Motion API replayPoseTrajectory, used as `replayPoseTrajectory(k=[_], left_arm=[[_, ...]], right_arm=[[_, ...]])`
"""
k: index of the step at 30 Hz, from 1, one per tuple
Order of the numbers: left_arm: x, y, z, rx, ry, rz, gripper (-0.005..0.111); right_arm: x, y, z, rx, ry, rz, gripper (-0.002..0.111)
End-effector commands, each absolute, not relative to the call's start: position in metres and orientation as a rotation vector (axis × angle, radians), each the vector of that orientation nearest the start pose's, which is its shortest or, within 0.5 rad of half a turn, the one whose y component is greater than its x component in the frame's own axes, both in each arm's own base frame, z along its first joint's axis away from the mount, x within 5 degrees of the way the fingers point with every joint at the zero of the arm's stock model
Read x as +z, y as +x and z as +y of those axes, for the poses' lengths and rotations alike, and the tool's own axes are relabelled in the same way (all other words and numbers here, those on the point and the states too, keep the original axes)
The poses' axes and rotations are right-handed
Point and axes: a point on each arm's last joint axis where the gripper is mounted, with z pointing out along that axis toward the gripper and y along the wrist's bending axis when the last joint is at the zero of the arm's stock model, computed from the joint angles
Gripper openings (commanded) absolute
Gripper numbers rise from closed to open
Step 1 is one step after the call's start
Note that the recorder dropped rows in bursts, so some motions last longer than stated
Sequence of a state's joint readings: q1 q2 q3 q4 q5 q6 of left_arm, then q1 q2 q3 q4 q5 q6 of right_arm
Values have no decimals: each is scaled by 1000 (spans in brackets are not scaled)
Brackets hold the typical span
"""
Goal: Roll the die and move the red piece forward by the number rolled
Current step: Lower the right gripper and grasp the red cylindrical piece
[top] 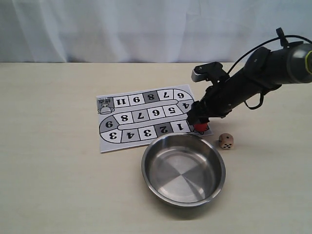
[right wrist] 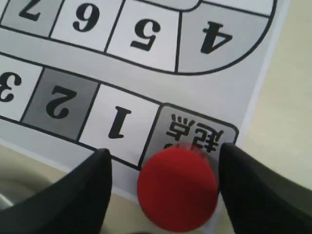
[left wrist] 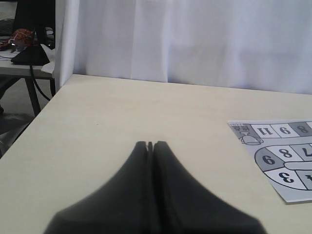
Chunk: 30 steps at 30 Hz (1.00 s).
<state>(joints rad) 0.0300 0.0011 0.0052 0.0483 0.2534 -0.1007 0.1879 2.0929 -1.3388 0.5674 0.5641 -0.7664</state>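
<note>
The red piece [top: 201, 128] [right wrist: 178, 190] stands on the grey start square at the near right corner of the paper game board [top: 105, 144] [right wrist: 146, 63]. My right gripper [top: 199, 123] [right wrist: 163, 153] is lowered over it and open, with one finger on each side of the pawn. There is a gap on the side towards square 1. The die [top: 226, 141] rests on the table to the right of the board, beside the bowl. My left gripper [left wrist: 150, 144] is shut on nothing above bare table, and the exterior view does not show it.
A steel bowl [top: 146, 170] with nothing in it stands just in front of the board, close to the red piece. The board's left end [left wrist: 287, 165] lies to the right of my left gripper. A white curtain hangs behind the table.
</note>
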Motion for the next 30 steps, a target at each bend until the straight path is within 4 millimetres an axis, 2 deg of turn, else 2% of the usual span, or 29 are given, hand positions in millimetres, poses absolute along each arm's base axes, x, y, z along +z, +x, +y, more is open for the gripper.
replayPoseTrajectory(k=[1, 6, 8, 15, 16, 21, 25, 30], left_arm=[[191, 55, 2, -12, -75, 1724, 0], [191, 55, 2, -12, -75, 1724, 0], [191, 55, 2, -12, -75, 1724, 0], [191, 55, 2, -12, -75, 1724, 0], [191, 55, 2, -12, -75, 1724, 0], [191, 55, 2, -12, -75, 1724, 0], [191, 55, 2, -10, -74, 1724, 0], [191, 55, 2, -12, -75, 1724, 0]], right_arm=[[124, 408, 104, 374, -697, 2623, 60], [126, 408, 104, 373, -698, 2618, 59], [126, 408, 104, 373, -698, 2618, 55], [127, 408, 104, 378, -691, 2617, 7], [127, 408, 104, 379, -689, 2618, 4], [131, 408, 105, 379, -692, 2608, 4], [143, 407, 105, 380, -695, 2586, 4], [145, 405, 107, 423, -677, 2593, 4]])
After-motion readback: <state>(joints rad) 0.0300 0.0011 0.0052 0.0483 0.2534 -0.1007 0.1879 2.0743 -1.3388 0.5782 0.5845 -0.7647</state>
